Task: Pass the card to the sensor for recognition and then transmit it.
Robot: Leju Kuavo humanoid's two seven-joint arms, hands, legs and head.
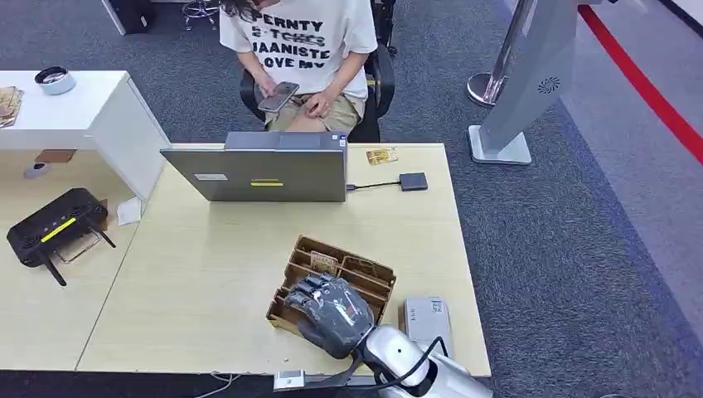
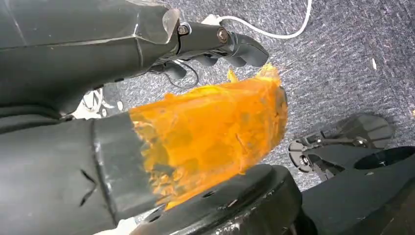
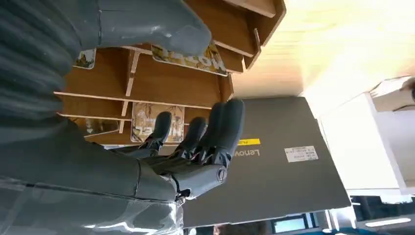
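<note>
A: Where the cards [image 3: 157, 122] lie in this figure — can you place them?

B: They stand in the compartments of the wooden card rack [image 1: 332, 278] on the pale desk [image 1: 207, 274]. From the right wrist, one card sits in a slot just beyond the fingertips [image 3: 161, 123], another [image 3: 188, 58] in the next row under the thumb, a third [image 3: 85, 58] beside it. One more card [image 1: 381, 156] lies flat at the desk's far edge, well apart from the rack.

A: And the right hand [image 1: 330, 313]?

B: It hovers over the near side of the rack, fingers apart and slightly curled, holding nothing; whether the fingertips touch a card I cannot tell.

A: The sensor?

B: A grey box-shaped device [image 1: 428, 322] lies just beside the rack, next to the right forearm. A small dark unit [image 1: 413, 182] is cabled to the laptop [image 1: 261, 170], which stands between the rack and a seated person [image 1: 303, 58] holding a phone [image 1: 278, 96]. Which of the two is the sensor I cannot tell.

A: The left hand [image 2: 220, 44]?

B: Seen from its own wrist — over grey carpet [image 2: 342, 63], fingers stretched out with nothing in them, an orange-wrapped thumb [image 2: 210, 132] in front.

A: Anything further out?

B: A black controller with antennas [image 1: 54, 225] on the neighbouring desk, and a white counter [image 1: 91, 116] bearing a small round container [image 1: 55, 80].
</note>
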